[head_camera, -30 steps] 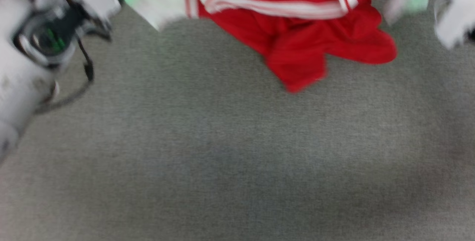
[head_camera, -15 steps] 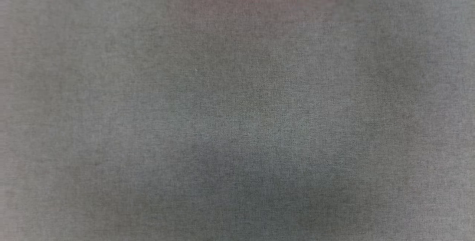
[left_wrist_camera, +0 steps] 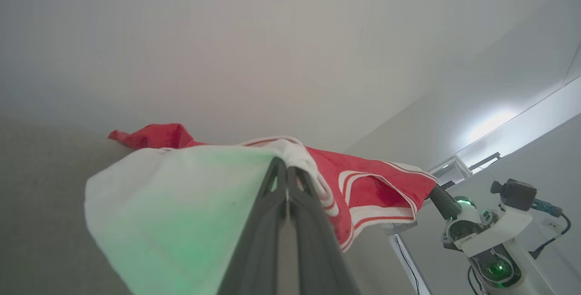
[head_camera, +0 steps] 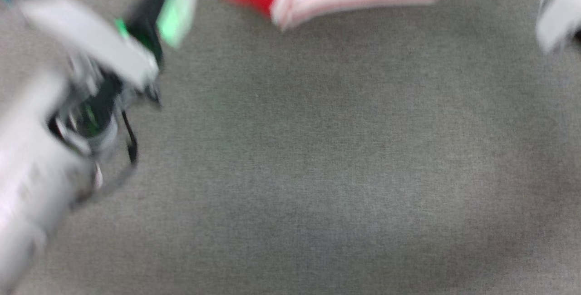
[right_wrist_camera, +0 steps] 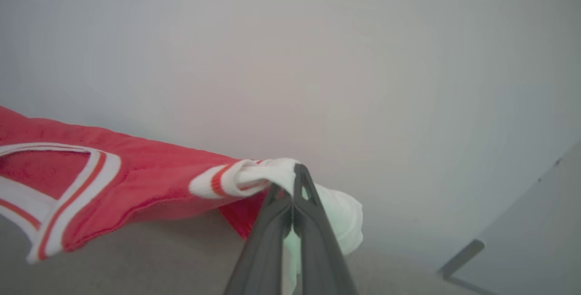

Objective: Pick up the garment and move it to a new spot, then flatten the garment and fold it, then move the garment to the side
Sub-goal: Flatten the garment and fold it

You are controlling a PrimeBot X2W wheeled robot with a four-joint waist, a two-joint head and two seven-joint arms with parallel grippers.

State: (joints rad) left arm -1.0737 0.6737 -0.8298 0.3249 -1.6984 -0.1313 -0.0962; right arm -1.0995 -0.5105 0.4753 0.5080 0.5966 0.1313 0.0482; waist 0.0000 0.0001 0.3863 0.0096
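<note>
The left tool (left_wrist_camera: 287, 166) is pressing its two dark fingers tightly together on one white sleeve of the garment (left_wrist_camera: 376, 188). The sleeve cloth is draping down both sides of the fingers and glowing green. The right tool (right_wrist_camera: 292, 174) is likewise clamping shut, pinching the other white sleeve right beside its red-and-white striped cuff. The garment is hanging stretched between the two tools, above the far part of the grey counter (head_camera: 317, 159), with its red body and striped trim sagging toward the counter. The blurred head view is giving the wide bare stretch of counter below the garment, and the pale left forearm (head_camera: 32, 181) over the counter's left part. The left wrist view is also catching the right tool gripping the garment's other end in front of a pale wall (left_wrist_camera: 272, 36). The right wrist view is showing the striped trim loop hanging low over the counter.
</note>
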